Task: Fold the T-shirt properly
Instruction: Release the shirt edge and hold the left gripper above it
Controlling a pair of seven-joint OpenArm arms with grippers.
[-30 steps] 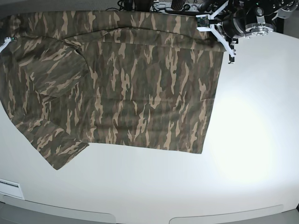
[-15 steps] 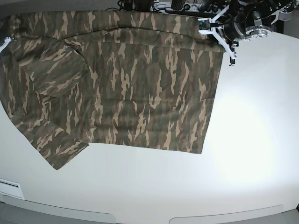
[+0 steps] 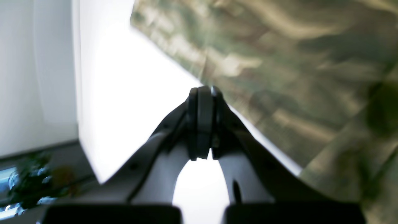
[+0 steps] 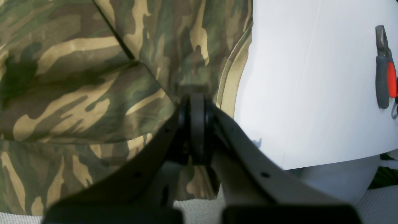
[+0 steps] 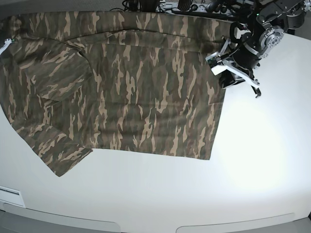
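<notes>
With our left tool (image 3: 203, 93) shut empty and right tool (image 4: 196, 96) shut empty above the T-shirt (image 5: 126, 92), we don't risk dragging it askew.

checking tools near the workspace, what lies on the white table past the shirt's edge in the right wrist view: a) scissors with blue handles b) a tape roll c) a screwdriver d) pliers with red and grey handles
d: pliers with red and grey handles lie on the white table, apart from the T-shirt.

T-shirt (image 5: 126, 92) spread across the table's (image 5: 262, 160) far-left part.
</notes>
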